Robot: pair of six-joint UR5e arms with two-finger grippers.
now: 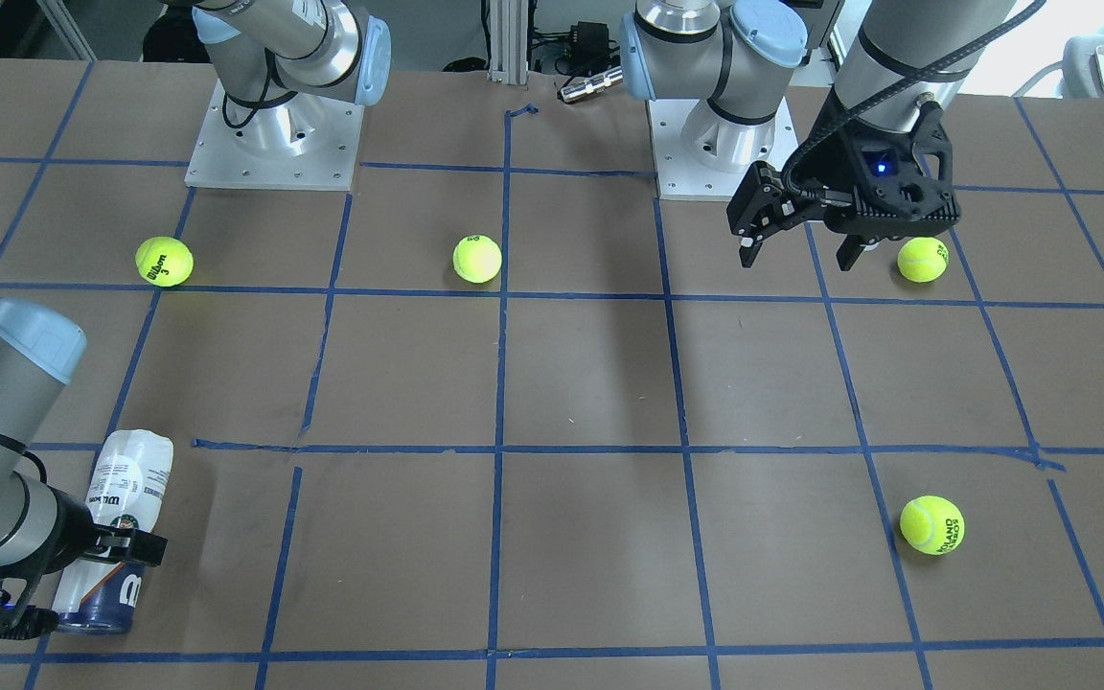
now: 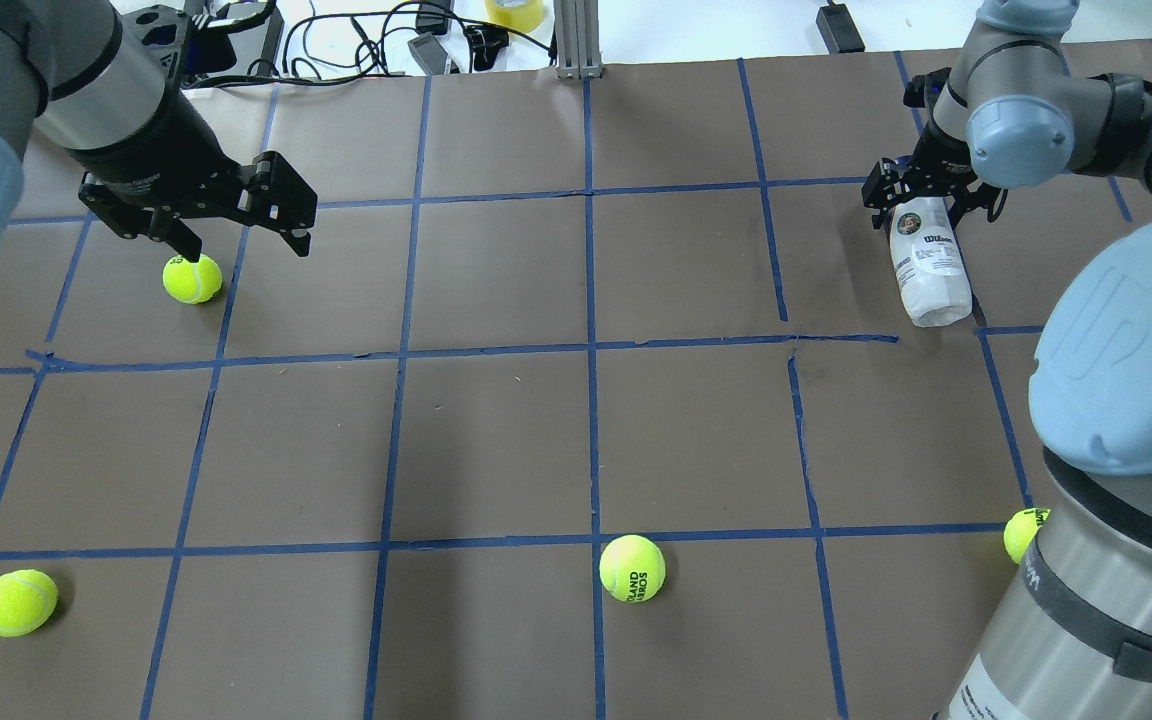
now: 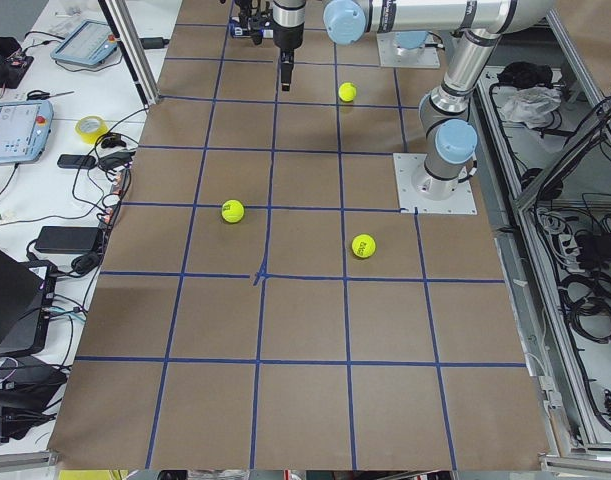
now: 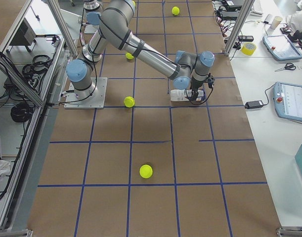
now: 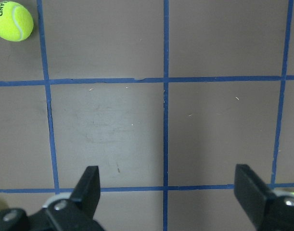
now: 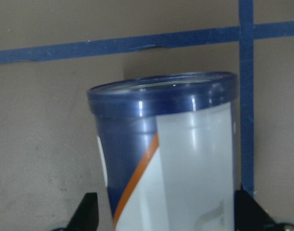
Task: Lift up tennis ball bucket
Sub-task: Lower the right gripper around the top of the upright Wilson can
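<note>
Navy rim and band of the tennis ball bucket fill my right wrist view, with the white label and an orange stripe running down toward me. My right gripper is spread: one finger shows at each lower corner with the tube between them. The pads look just beside the plastic, not yet pressed in. The bucket appears to lie on its side on the table, out on my right at the far side from my base, beside a blue tape line. My left gripper hangs spread and empty over bare table, well apart from all this, and I judge it has no part in the lift.

The step in hand, as I read it, is to shut on the tube and raise it. I straddle it near the navy end, so the long white part reaches well out to one side of my grip. That end will want to droop once the bucket leaves the table. I should bring both pads in evenly so the round wall does not roll aside. The squeeze should be firm enough to hold but not so hard that the thin plastic buckles or slips out. Then I should rise slowly and straight, watching for the free end sagging or the tube turning between my pads.
</note>
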